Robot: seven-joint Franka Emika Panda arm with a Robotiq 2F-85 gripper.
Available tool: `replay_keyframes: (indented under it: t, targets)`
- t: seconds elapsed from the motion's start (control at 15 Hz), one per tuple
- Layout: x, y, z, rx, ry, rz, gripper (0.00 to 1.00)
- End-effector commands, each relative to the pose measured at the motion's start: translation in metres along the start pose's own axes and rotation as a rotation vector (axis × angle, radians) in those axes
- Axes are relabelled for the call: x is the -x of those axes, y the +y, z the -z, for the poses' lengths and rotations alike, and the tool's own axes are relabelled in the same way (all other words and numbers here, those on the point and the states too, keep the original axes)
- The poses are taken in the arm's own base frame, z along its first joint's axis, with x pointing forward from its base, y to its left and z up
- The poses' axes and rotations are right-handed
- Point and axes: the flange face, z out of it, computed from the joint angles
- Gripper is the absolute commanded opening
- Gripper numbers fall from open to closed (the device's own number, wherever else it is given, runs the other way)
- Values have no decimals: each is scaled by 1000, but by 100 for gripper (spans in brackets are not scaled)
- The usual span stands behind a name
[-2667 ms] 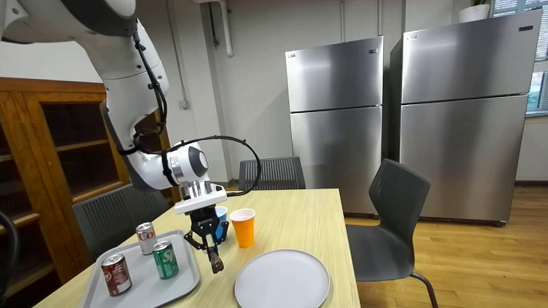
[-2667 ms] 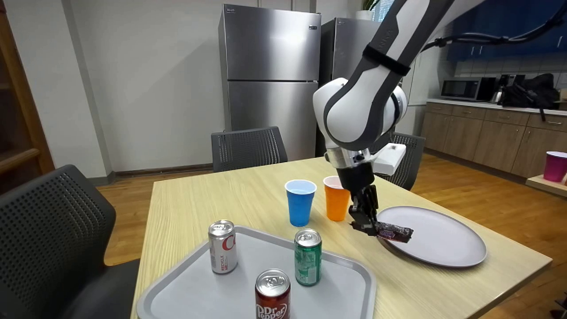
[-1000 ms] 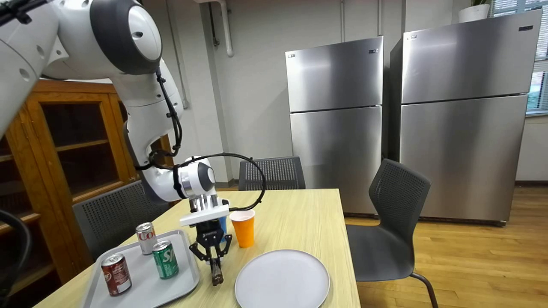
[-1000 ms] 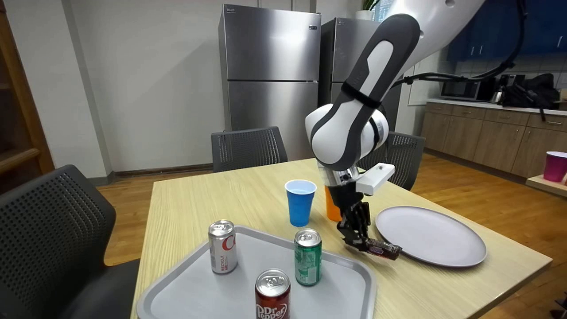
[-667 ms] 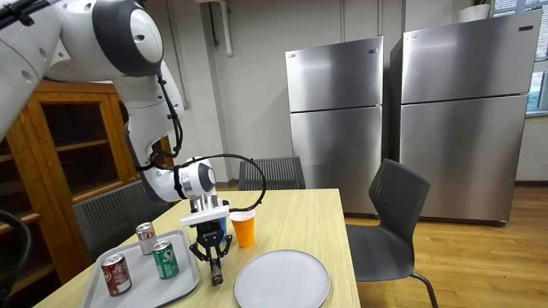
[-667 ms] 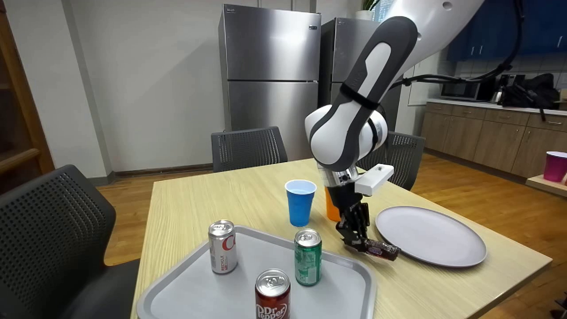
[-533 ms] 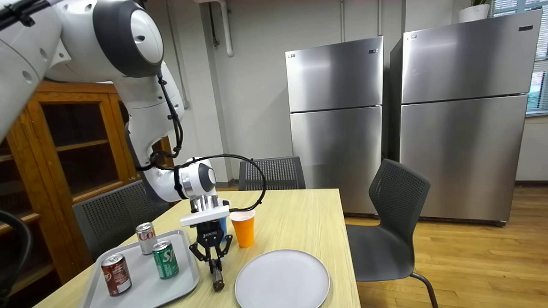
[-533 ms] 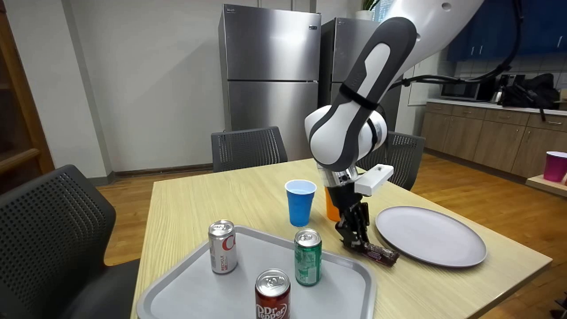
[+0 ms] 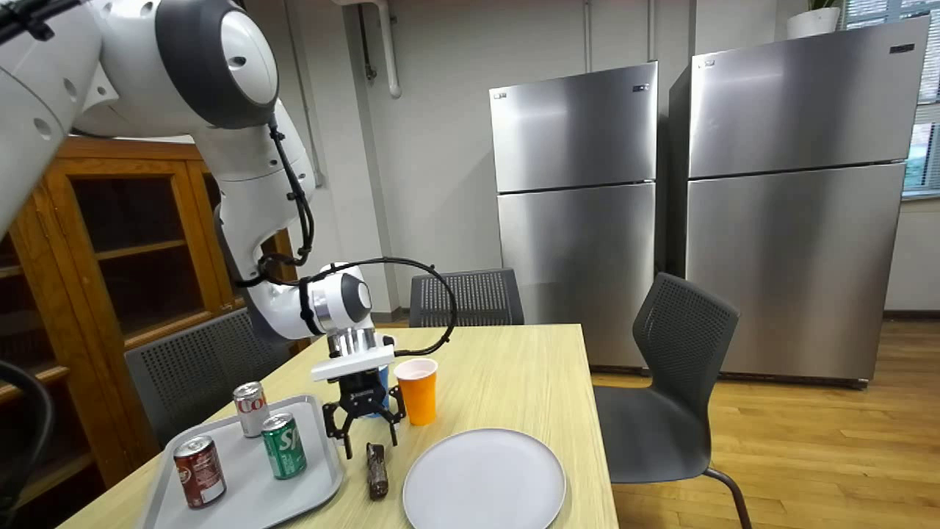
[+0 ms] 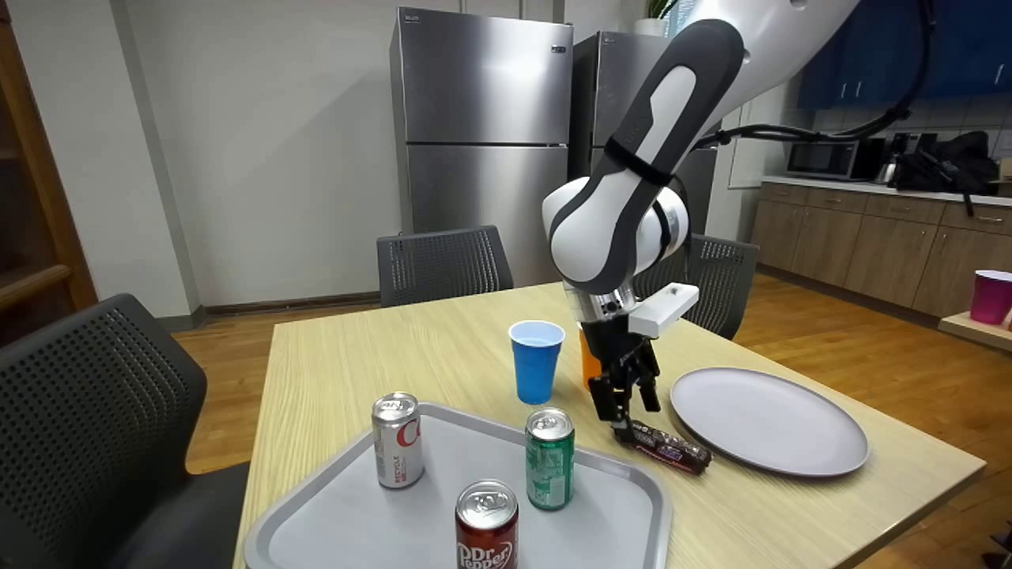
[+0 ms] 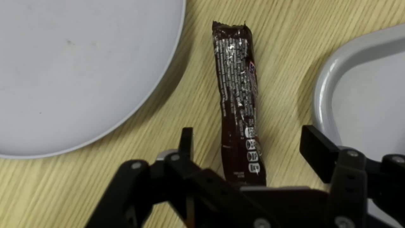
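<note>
A: Where is the bar (image 11: 239, 103)?

B: It lies on the table (image 11: 281, 79), between the plate (image 11: 85, 69) and the tray (image 11: 370, 104), touching neither. It is dark brown, printed with rows of small white lettering.

A: And the gripper (image 9: 371, 447)?

B: Over one end of the bar, jaws spread wide, with hold of nothing. In the wrist view a finger (image 11: 186, 139) stands on each side of the bar, table showing in both gaps. (That view hides the bar's near end behind the gripper's body, so I can't speak for that tip.)

A: What is on the tray?

B: Three upright cans: a silver can (image 10: 398, 440), a green can (image 10: 549, 460) and a Dr Pepper can (image 10: 487, 528). The green can stands nearest the gripper.

A: Any cups?

B: A blue cup (image 10: 536, 363) and an orange cup (image 9: 416, 393), near each other on the table; in both exterior views the gripper hides part of one. A pink cup (image 10: 991, 299) stands well apart, off this table.

A: And farther back?

B: Two fridges (image 9: 576, 242), with dark chairs (image 9: 683, 338) around the table.
</note>
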Motion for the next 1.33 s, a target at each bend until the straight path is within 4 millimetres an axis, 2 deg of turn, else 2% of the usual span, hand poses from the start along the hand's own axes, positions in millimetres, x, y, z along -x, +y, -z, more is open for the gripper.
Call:
replay_keyframes:
  t: [0.0, 0.27, 0.6, 0.93, 1.27]
  targets:
    - [12, 1, 35, 1, 14, -21, 100]
    - [22, 0, 66, -1, 40, -35, 100]
    - [35, -13, 103, 5, 86, -40, 100]
    - [48, -42, 138, 12, 128, -32, 100]
    - [52, -80, 163, 28, 151, -1, 100]
